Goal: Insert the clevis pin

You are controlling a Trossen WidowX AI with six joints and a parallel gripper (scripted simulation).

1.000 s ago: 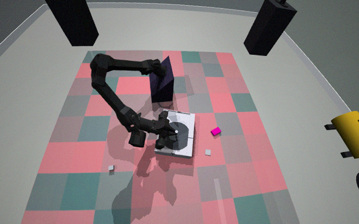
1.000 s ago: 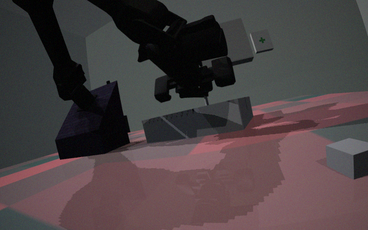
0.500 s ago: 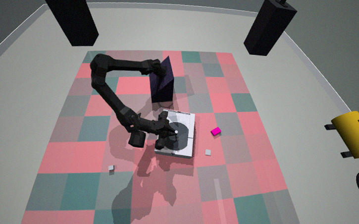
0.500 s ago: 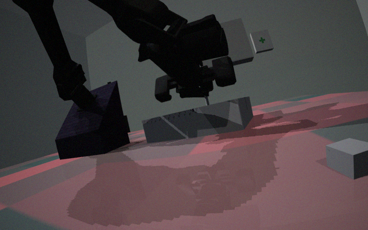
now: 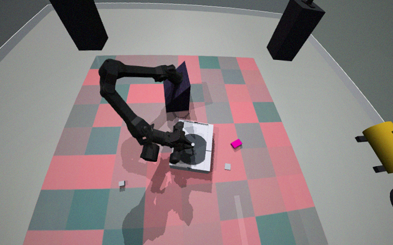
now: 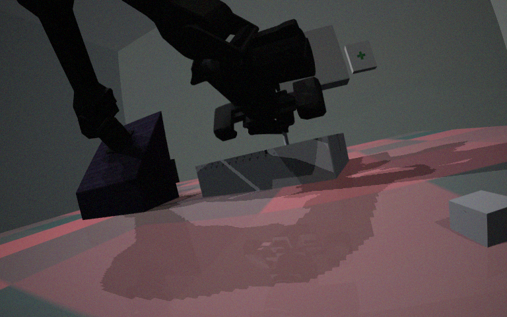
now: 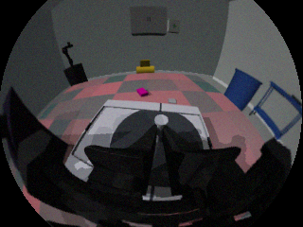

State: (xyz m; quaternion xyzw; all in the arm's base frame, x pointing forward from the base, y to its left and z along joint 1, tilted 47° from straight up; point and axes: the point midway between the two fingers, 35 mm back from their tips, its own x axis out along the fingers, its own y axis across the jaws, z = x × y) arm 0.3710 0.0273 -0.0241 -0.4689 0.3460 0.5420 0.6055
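Gripper [image 5: 192, 146] [image 6: 286, 131] [image 7: 159, 128] shut — pin [image 5: 193, 144] [image 6: 286, 139] [image 7: 161, 120] held — block [image 5: 236, 143] [image 7: 142, 92] apart.

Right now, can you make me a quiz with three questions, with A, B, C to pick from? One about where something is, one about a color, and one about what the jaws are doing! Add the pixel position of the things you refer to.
1. Where is the disc [image 5: 200, 145] [image 7: 130, 130]?
A) on the floor mat
B) in the tray [image 5: 210, 136] [image 6: 239, 179] [image 7: 151, 104]
C) on the dark wedge

2. What color is the small block [image 5: 236, 143] [image 7: 142, 92] beyond the tray in the wrist view?
A) magenta
B) yellow
C) green

3. How are the jaws?
A) wide open
B) shut on nothing
C) shut on the pin [image 5: 193, 144] [image 6: 286, 139] [image 7: 161, 119]

1 B: it lies inside the tray's rim.
2 A: its top is bright magenta.
3 C: the pin's pale head shows at the fingertips.
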